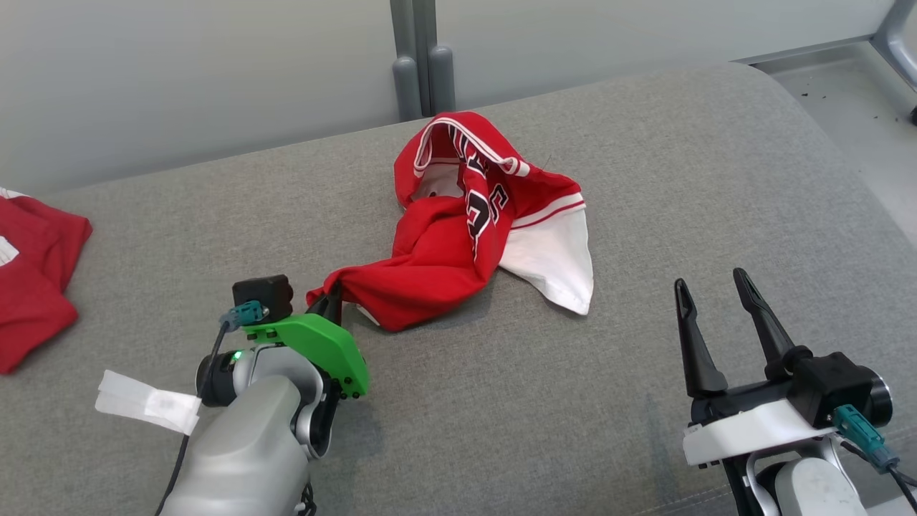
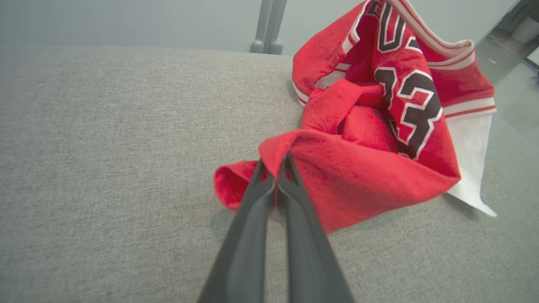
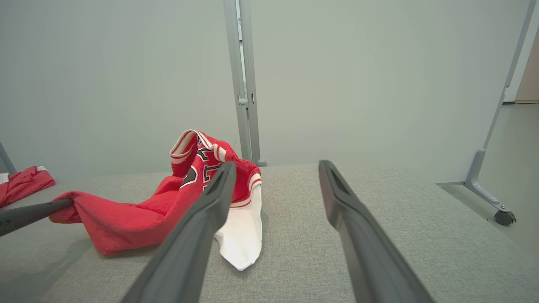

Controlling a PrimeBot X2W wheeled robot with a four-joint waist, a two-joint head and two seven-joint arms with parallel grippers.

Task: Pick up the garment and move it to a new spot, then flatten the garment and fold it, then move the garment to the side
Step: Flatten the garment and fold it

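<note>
Two grippers sit nearest us, low in the head view. Left gripper (image 1: 331, 295): fingers pressed together, clamped on the near corner of the garment (image 1: 437, 258), a red jersey. From the left wrist we see the two dark fingers (image 2: 252, 219) side by side with no gap, their tips buried in a red fold that wraps over them. A green bracket (image 1: 322, 344) sits on that wrist, and a strip of white tape (image 1: 147, 403) hangs off the forearm. Right gripper (image 1: 709, 279): fingers spread wide, holding nothing, well apart from the jersey, high over the grey cushion (image 1: 645, 179).

Garment next. It lies crumpled about the middle of the cushion, between the grippers but nearer the left one. The near corner is drawn out to a point at the left fingertips; in the right wrist view it appears raised a little off the cushion. Behind that the cloth bunches and twists. Black numerals edged in white run down the twisted part. A white panel with red stripes lies flat on the right side. The far end stands up as an open loop with white trim; neck or armhole, we cannot tell.

At the left edge, well apart, a second red cloth (image 1: 32, 287) lies heaped on the same cushion.

Farthest: two grey posts (image 1: 423, 79) against a pale wall (image 1: 179, 72), and floor (image 1: 845, 107) past the cushion's right corner, where a frame leg ends in a caster (image 3: 504, 217).
</note>
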